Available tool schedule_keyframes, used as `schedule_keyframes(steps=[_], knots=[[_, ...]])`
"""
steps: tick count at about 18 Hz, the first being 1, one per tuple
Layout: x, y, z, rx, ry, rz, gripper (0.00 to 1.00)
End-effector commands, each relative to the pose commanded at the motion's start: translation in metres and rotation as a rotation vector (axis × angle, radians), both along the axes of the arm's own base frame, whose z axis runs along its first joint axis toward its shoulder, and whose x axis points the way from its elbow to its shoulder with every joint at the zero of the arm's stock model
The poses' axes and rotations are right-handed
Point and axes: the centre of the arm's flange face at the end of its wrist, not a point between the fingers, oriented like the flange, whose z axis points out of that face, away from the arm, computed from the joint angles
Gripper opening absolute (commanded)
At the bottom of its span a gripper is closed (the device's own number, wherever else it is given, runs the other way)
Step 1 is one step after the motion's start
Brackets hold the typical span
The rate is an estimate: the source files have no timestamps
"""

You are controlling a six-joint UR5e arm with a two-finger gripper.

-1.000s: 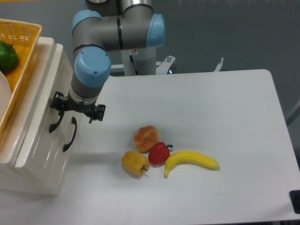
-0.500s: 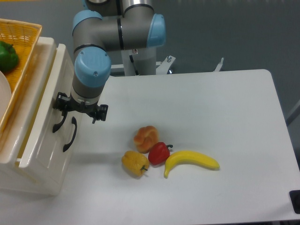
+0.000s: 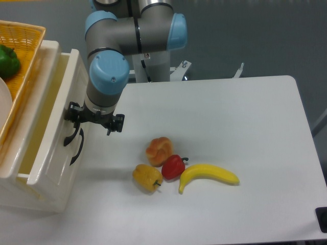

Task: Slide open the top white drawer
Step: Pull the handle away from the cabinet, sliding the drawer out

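Table (image 3: 245, 132): white top carrying the cabinet at its left edge and loose produce near the middle.
Cabinet (image 3: 38, 196): cream-white, two drawers, a yellow basket (image 3: 20, 48) resting on top.
Top white drawer (image 3: 61, 117): at the cabinet's upper front, now drawn partly out of the carcass; a second ago its front sat almost flush, half a second ago a narrow gap showed, and now a moderate strip of the box interior is exposed (judged partly open, further travel possibly remaining).
Arm (image 3: 110, 76): shifted rightward with the drawer front across the three views, consistent with a steady pull.
Gripper (image 3: 76, 127): at the black handle (image 3: 71, 137) of the upper drawer; the fingers are open and merely hook the handle, not clamp it.
Lower drawer (image 3: 56, 176): front unmoved, flush.
Produce: banana (image 3: 209, 175), bun (image 3: 159, 149), yellow pepper (image 3: 147, 177), red pepper (image 3: 173, 166), all unchanged and apart from the arm.
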Motion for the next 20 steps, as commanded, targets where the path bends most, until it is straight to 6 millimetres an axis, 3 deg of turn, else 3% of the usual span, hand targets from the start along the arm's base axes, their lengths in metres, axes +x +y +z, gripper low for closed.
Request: schedule_keyframes(steps=[5,20], knots=[[-0.02,-0.007,0.006,0.012,0.008,0.022,1.0],[-0.045,-0.02,0.009,-0.009,0.068,0.019,1.0]])
